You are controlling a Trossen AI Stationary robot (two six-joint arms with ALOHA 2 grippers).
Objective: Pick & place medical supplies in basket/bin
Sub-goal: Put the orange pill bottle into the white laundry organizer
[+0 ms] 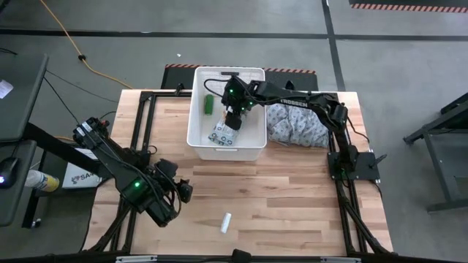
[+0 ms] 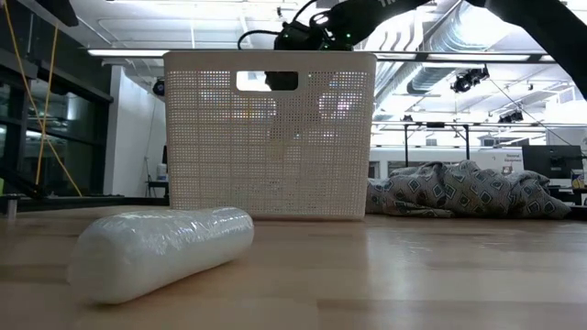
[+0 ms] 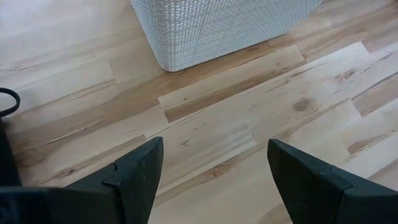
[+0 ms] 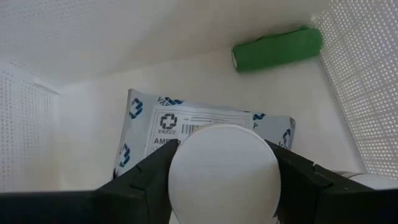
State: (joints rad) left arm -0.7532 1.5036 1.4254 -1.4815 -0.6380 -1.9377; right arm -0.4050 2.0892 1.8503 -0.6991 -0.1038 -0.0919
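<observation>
STEP: you hold a white bottle (image 4: 224, 171) pinched in the right end effector (image 4: 225, 177) over the bin (image 1: 199, 139), above the wipes packet (image 4: 205, 134) | NEXT: release it, then fetch the white tube (image 1: 226, 223) from the counter (image 1: 292, 197) | left end effector (image 3: 211, 180) spread, waiting.

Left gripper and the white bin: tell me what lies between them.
Nothing: the left wrist view shows only bare wooden table between the open left gripper and the white bin.
</observation>
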